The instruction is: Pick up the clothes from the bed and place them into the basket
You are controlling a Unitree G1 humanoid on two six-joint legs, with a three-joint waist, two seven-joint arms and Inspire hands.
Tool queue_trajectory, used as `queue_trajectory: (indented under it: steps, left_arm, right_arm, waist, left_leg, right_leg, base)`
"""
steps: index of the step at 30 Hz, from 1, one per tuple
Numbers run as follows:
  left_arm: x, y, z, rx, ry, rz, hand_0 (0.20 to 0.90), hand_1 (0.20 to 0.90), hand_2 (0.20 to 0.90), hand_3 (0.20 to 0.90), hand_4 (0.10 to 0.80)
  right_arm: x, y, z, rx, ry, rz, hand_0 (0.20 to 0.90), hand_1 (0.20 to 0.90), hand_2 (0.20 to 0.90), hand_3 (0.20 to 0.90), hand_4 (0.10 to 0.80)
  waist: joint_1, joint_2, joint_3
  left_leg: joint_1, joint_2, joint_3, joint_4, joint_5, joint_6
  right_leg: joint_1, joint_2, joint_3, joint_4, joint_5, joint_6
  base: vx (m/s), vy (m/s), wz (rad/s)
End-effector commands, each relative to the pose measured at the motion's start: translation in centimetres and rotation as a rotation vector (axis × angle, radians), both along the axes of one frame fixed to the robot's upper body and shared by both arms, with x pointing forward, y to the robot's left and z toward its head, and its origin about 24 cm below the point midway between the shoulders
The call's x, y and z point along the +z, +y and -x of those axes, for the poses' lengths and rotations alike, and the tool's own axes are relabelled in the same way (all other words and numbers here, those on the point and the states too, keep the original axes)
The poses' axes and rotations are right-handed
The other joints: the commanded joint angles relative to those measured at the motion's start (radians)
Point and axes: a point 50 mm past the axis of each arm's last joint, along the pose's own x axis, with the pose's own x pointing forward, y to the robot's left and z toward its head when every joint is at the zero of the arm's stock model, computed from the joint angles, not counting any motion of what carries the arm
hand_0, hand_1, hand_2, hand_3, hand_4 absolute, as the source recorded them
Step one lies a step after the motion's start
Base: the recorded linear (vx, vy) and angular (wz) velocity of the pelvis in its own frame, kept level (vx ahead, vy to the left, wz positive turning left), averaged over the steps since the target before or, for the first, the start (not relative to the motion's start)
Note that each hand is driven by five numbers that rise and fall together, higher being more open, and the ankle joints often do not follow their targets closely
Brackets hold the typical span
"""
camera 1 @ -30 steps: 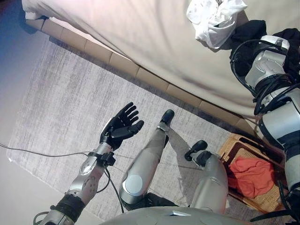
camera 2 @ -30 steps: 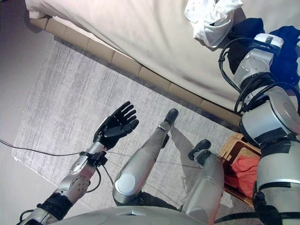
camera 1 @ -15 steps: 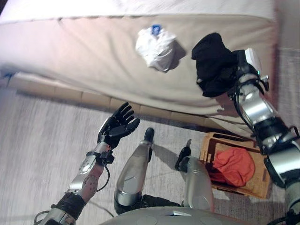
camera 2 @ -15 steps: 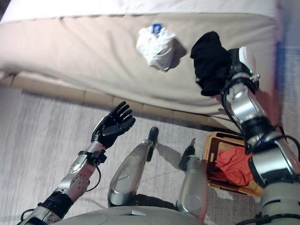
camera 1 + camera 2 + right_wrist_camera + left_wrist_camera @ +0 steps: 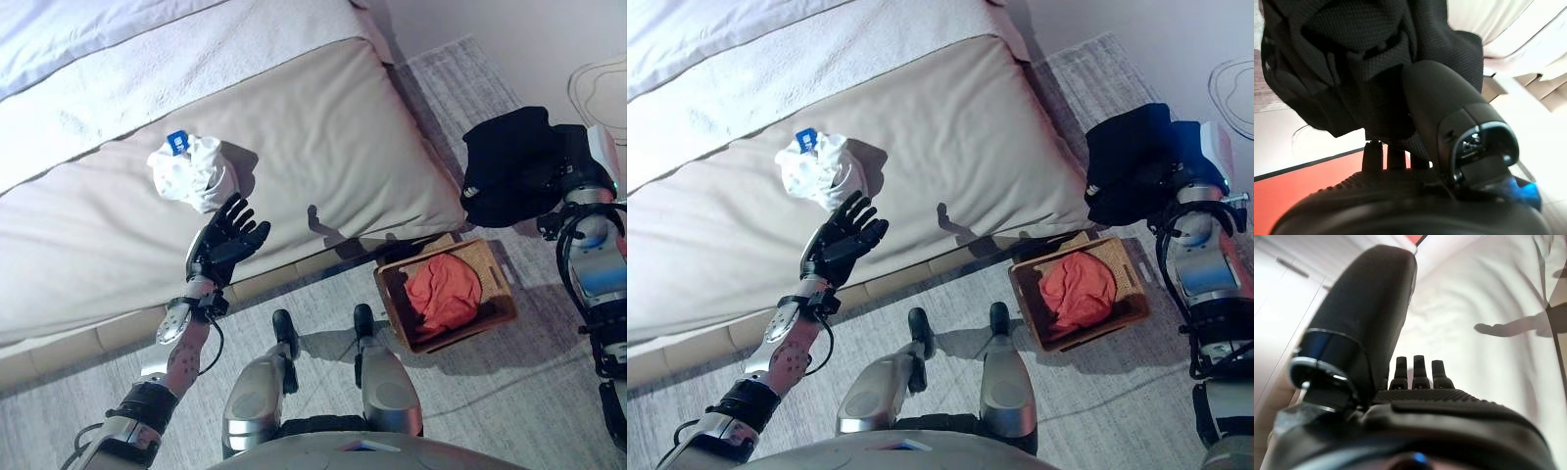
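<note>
A black garment [image 5: 509, 162] hangs bunched in the air past the bed's corner, with my right hand [image 5: 580, 155] shut on it; in the right wrist view the black cloth [image 5: 1352, 63] is gripped between the thumb and fingers. It hangs above and to the right of the wicker basket [image 5: 495, 311], which stands on the rug and holds an orange-red garment [image 5: 443, 291]. A crumpled white garment [image 5: 191, 171] with a blue tag lies on the beige bed [image 5: 333, 147]. My left hand [image 5: 225, 240] is open, fingers spread, just below the white garment and holding nothing.
The bed's padded base [image 5: 59, 343] runs along the grey rug [image 5: 509, 392]. A white sheet [image 5: 88, 39] covers the far side of the bed. A pale floor with a round mark [image 5: 598, 83] lies at the far right.
The camera has swung, so the whole scene has shifted. My right hand has carried the black garment off the bed to a place near the basket. My left hand stays open.
</note>
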Motion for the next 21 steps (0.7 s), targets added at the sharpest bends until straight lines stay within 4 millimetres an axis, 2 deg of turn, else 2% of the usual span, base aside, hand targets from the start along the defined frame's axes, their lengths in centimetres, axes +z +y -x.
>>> queue_trajectory:
  steps: [1, 8, 14, 15, 19, 21]
  left_arm:
    - [-1.3, -0.6, 1.3, -0.009, -0.004, 0.006, 0.9, 0.9, 0.9, 0.9, 0.8]
    - [-1.9, -1.0, 0.9, -0.028, 0.015, -0.003, 0.9, 0.9, 0.9, 0.9, 0.8]
    - [-2.4, -1.7, 0.6, -0.073, 0.039, -0.017, 0.9, 0.9, 0.9, 0.9, 0.8]
    - [-2.5, -1.8, 0.6, -0.074, 0.04, -0.018, 0.9, 0.9, 0.9, 0.9, 0.8]
    - [-2.9, -2.0, 0.6, -0.088, 0.055, -0.017, 0.9, 0.9, 0.9, 0.9, 0.8]
    - [-3.1, -2.0, 0.6, -0.093, 0.059, -0.016, 0.9, 0.9, 0.9, 0.9, 0.8]
  right_arm:
    - [3.6, 0.0, 0.7, 0.044, -0.124, 0.154, 0.3, 0.3, 0.3, 0.2, 0.1]
    - [-0.5, 0.5, 0.8, 0.106, 0.072, 0.072, 0.3, 0.3, 0.3, 0.2, 0.1]
    - [-5.2, -1.0, 0.8, 0.031, 0.281, -0.042, 0.3, 0.3, 0.3, 0.2, 0.1]
    - [-5.5, -1.1, 0.8, 0.024, 0.297, -0.045, 0.3, 0.3, 0.3, 0.2, 0.1]
    - [-10.1, -2.1, 2.0, -0.071, 0.487, -0.131, 0.3, 0.3, 0.3, 0.2, 0.1]
    - [-11.4, -2.5, 2.6, -0.1, 0.54, -0.149, 0.3, 0.3, 0.3, 0.2, 0.1]
  waist:
    - [-0.01, -0.008, -0.258]
    - [-0.038, -0.015, -0.278]
    - [-0.033, -0.014, -0.281]
    - [-0.034, -0.013, -0.281]
    - [-0.028, 0.004, -0.287]
    - [-0.024, 0.01, -0.288]
  left_leg:
    - [0.019, 0.002, -0.046, -0.022, -0.088, 0.013]
    - [0.045, 0.013, -0.011, -0.033, -0.091, 0.011]
    - [0.054, 0.015, -0.003, -0.014, -0.104, 0.006]
    - [0.055, 0.016, -0.003, -0.012, -0.105, 0.006]
    - [0.071, 0.017, -0.003, -0.012, -0.11, 0.002]
    - [0.073, 0.017, -0.004, -0.012, -0.111, 0.001]
  right_leg:
    - [-0.038, 0.053, 0.0, 0.03, 0.0, -0.006]
    - [-0.031, 0.063, 0.025, 0.029, 0.002, -0.005]
    - [-0.015, 0.067, 0.026, 0.028, -0.003, -0.014]
    - [-0.014, 0.067, 0.026, 0.028, -0.003, -0.015]
    - [0.002, 0.067, 0.026, 0.02, -0.005, -0.017]
    - [0.006, 0.066, 0.025, 0.019, -0.006, -0.018]
  base:
    - [0.025, -0.036, -0.22]
    - [0.03, -0.034, -0.16]
    - [0.003, -0.017, -0.05]
    - [0.0, 0.0, 0.0]
    - [0.014, -0.008, -0.02]
    - [0.019, -0.013, -0.04]
